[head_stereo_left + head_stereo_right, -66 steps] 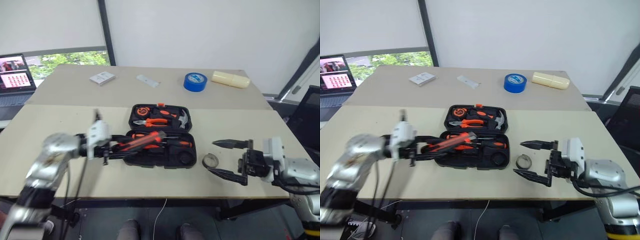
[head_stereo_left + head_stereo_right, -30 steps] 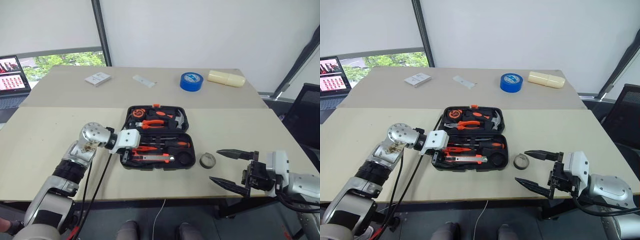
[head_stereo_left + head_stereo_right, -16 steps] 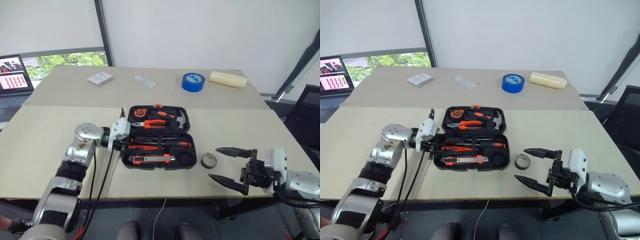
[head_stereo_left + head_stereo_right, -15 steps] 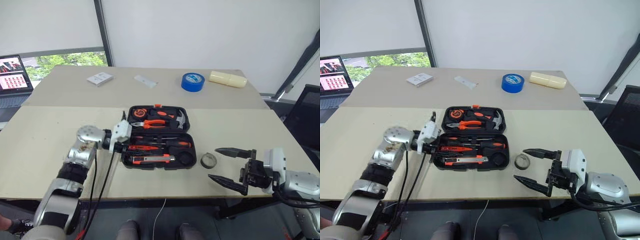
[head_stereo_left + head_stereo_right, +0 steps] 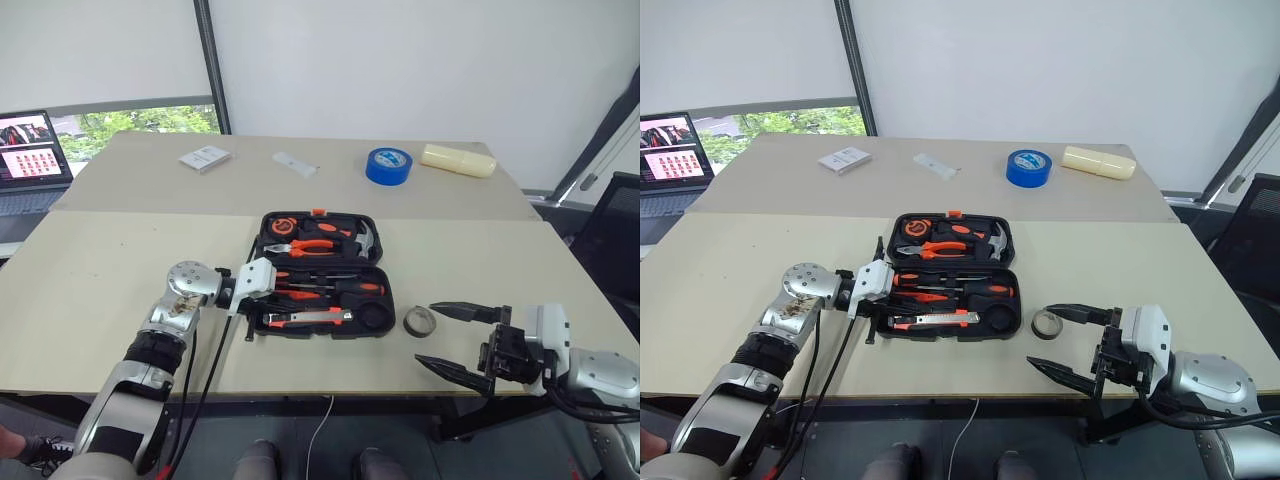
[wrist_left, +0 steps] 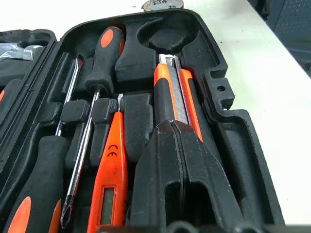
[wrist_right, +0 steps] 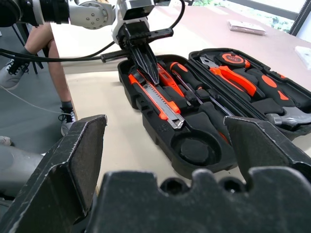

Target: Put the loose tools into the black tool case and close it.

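Over the open black tool case (image 5: 320, 275), left end effector (image 6: 177, 145) now closed, empty.

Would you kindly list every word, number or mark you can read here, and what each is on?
"CE": orange voltage tester, on its body.
Tape ring label: dark characters, cut off at the picture's edge, unreadable.
Laptop screen: too small to read.
Small box: too small to read.

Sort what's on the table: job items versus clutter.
Job:
case
screwdrivers
orange voltage tester
knife
tape ring

Clutter:
blue tape
cream cylinder
laptop
white card
white strip
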Robot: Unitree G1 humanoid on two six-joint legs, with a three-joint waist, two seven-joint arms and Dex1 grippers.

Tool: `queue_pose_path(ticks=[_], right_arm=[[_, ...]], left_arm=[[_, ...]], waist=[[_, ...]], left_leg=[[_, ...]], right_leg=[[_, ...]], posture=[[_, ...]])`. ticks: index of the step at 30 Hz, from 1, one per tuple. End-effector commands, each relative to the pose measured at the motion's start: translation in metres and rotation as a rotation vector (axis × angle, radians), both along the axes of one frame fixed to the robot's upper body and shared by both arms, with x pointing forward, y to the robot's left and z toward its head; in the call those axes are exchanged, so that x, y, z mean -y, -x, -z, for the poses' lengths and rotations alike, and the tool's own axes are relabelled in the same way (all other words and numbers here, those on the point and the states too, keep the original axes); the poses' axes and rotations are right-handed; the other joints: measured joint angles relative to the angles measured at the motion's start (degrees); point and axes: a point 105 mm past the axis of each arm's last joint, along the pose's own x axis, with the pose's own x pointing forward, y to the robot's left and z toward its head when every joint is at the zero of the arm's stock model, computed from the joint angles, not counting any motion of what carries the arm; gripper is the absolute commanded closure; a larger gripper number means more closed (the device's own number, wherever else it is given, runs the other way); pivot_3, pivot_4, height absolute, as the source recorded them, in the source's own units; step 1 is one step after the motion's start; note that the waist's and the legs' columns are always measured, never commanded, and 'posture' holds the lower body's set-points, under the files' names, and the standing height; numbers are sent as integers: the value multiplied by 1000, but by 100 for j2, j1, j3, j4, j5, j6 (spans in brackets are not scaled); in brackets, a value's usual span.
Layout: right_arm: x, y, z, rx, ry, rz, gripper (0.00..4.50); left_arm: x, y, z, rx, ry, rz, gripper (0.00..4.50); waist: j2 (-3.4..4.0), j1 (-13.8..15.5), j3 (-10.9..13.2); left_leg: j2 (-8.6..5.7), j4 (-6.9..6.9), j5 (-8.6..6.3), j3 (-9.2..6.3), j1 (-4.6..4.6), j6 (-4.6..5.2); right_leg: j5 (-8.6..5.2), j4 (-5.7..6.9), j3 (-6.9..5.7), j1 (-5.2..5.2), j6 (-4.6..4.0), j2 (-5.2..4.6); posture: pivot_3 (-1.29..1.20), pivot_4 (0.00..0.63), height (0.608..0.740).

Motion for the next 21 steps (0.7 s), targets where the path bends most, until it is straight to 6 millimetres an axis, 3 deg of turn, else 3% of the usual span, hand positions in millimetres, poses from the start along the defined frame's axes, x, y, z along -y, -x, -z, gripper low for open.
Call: queue_pose_path(ticks=[1,6,7,8,11,14,16,17,21], right_arm=[[0,2,-9,36,-9,11,0],[-4,0,-7,35,-18,12,0],[-5,0,-8,37,-17,12,0],[-3,0,-10,44,-23,26,0],[9,1,-10,47,-9,77,0],[24,3,-7,49,2,157,0],[37,5,1,43,12,220,0],[46,6,6,39,16,260,0],[81,17,36,6,50,429,0]], left_arm=[[-10,9,40,-130,-142,-45,4475],[-13,12,54,-174,-123,-105,4475],[-14,12,51,-164,-96,-107,4475],[-13,11,35,-140,18,-100,4475],[-19,11,-22,-64,358,-96,3816],[-36,22,-40,-24,398,-67,2748],[-44,29,-44,-38,408,-76,2147],[-49,31,-44,-40,412,-98,1571],[-79,48,-27,-53,344,-178,187]], waist=[[5,-10,-3],[34,-19,-27],[43,-19,-36],[51,-19,-42],[63,-70,-48],[46,-72,-35],[45,-69,-34],[45,-68,-35],[49,-68,-35]], left_leg=[[0,0,0,0,11,0],[1,0,-1,0,47,-1],[1,0,-2,1,51,-1],[1,0,-2,1,53,-1],[2,-2,-2,5,51,-1],[4,-8,-1,0,23,1],[4,-8,-1,-5,1,1],[3,-8,-1,-3,-6,1],[1,-10,-2,1,-3,2]], right_leg=[[-2,-1,0,10,-2,0],[-22,-11,0,52,-25,-2],[-22,-12,0,55,-25,-2],[-23,-12,0,58,-24,-3],[-22,-11,2,49,-25,-5],[-20,-3,-1,20,-25,-1],[7,0,-1,-2,-17,4],[12,0,0,-10,-23,3],[-4,-7,0,-8,0,-3]], posture=[[0,150,740],[0,150,740],[0,150,740],[0,150,740],[0,150,740],[0,150,740],[0,150,740],[0,150,740],[0,150,740]])
